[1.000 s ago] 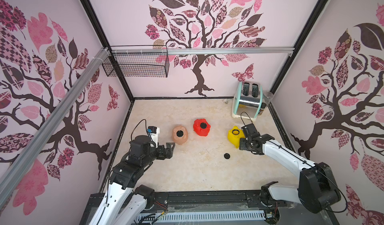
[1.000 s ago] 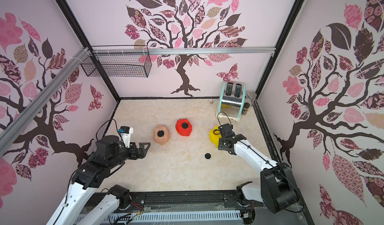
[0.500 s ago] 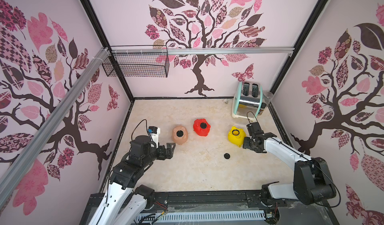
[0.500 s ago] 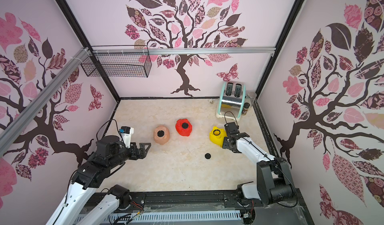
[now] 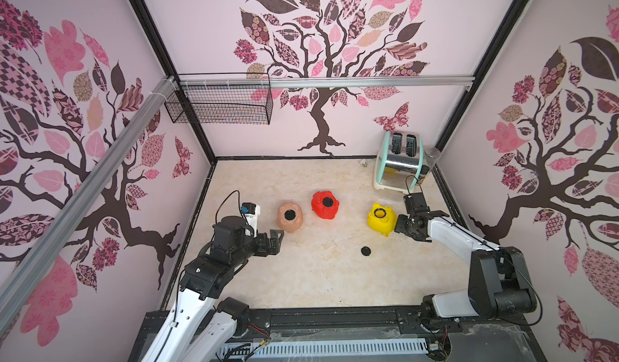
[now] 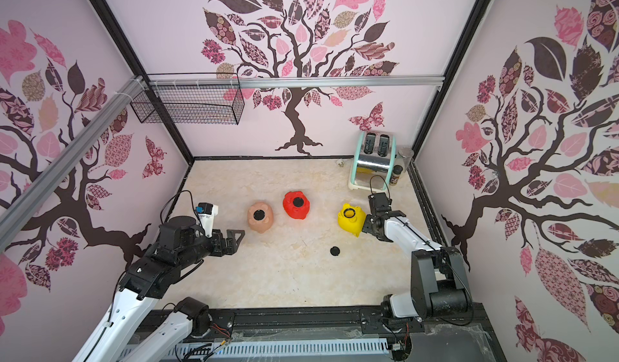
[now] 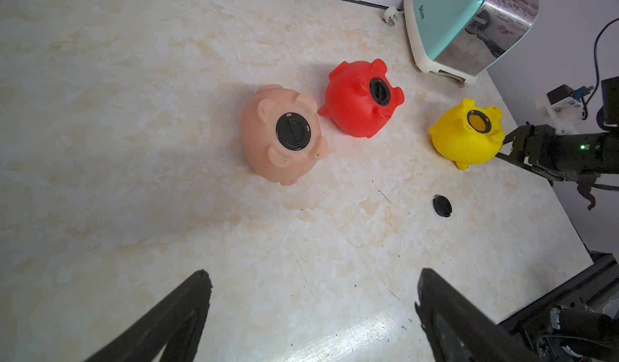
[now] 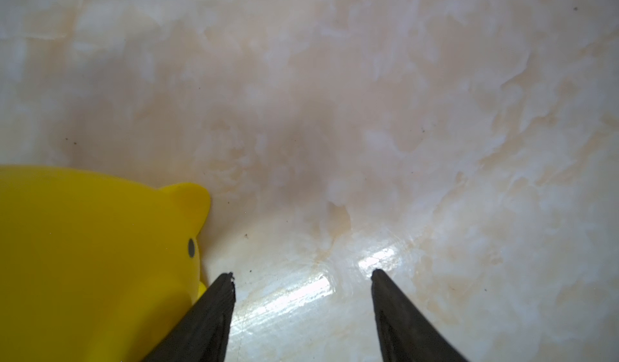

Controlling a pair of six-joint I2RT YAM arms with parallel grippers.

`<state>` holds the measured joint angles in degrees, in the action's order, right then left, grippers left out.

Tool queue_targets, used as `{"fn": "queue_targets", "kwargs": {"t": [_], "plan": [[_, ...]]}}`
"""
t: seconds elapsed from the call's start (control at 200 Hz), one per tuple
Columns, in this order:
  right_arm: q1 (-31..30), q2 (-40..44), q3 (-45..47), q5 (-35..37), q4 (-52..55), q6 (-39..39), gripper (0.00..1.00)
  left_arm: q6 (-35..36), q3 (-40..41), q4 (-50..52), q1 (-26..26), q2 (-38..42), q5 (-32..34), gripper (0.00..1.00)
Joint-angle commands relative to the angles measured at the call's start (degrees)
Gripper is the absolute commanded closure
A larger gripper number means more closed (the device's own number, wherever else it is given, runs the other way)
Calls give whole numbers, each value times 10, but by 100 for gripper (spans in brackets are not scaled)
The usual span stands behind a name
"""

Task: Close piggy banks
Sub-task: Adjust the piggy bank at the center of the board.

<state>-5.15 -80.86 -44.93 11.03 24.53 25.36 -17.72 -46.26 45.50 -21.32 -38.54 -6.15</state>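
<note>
Yellow pig [image 5: 381, 219] lies belly-up on the surface [image 5: 301, 276], hole unplugged. Your right gripper [image 5: 399, 225], jaws apart and empty, sits just beside its head end. The loose plug [image 5: 365, 251] lies near, toward the arm's base. Left gripper [image 5: 278, 238] gapes, well apart.

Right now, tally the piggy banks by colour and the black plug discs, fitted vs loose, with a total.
Peach-pink glossy plastic piggy bank: 1
Red glossy plastic piggy bank: 1
Yellow glossy plastic piggy bank: 1
Fitted black round plug discs: 2
Loose black round plug disc: 1
Total: 6
</note>
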Motion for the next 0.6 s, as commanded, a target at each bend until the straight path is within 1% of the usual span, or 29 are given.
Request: {"fn": "queue_targets", "kwargs": {"t": [0.0,0.06,0.12,0.16,0.235,0.305,0.355,0.445,0.52,0.595], "plan": [[18,26,11,-7,-31,22,33,3,-3,-12,-2,-13,-11,2],[20,45,23,-5,-45,29,32,3,-14,-11,-2,-29,-25,2],[20,67,39,8,-58,46,28,6,-35,-5,-2,-50,-34,3],[21,83,44,13,-58,59,20,8,-53,1,-3,-69,-46,4],[22,111,56,15,-60,89,1,4,-82,-15,-3,-106,-93,7],[22,132,72,8,-73,112,0,-2,-116,-33,-3,-149,-137,10],[22,143,78,-2,-73,121,0,-8,-144,-46,-9,-184,-153,11],[22,158,87,-22,-73,127,1,-4,-194,-71,-48,-251,-139,12],[22,169,96,-22,-72,131,1,14,-259,-63,-92,-325,-120,13],[22,179,103,-24,-69,126,1,21,-321,-61,-120,-399,-124,15]]}}
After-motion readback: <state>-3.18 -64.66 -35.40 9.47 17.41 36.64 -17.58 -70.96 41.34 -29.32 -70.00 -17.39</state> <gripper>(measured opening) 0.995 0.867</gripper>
